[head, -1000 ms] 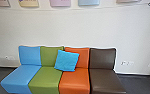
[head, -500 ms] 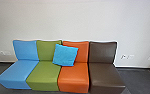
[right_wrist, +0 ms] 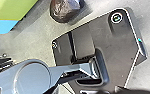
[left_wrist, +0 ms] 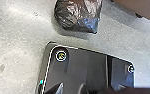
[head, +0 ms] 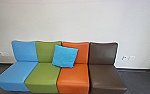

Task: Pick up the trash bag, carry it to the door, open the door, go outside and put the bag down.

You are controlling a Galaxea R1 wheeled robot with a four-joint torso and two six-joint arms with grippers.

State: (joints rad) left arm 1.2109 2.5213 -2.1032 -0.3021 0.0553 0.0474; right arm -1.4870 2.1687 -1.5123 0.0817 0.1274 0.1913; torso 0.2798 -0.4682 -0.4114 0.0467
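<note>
- judging by both wrist views, the trash bag (left_wrist: 78,18) is found just past the edge of the robot's base (left_wrist: 78,62), apparently set on the floor (left_wrist: 16,45), though its contact can't be confirmed
- no clear long axis can be made out, it's just a dark shiny lump, part of it cut off tbh
- in the right wrist view the green seat (right_wrist: 12,8) is seen near the bag too, so a spot between base and seats would be guessed
- which arm is nearer can't be called, and neither can the bag's exact direction from either pincer
- both wrists look to be held above the base, cameras aimed downward
- for left pincer and right pincer alike, how wide they're set can't be told, nor whether anything is gripped
</note>
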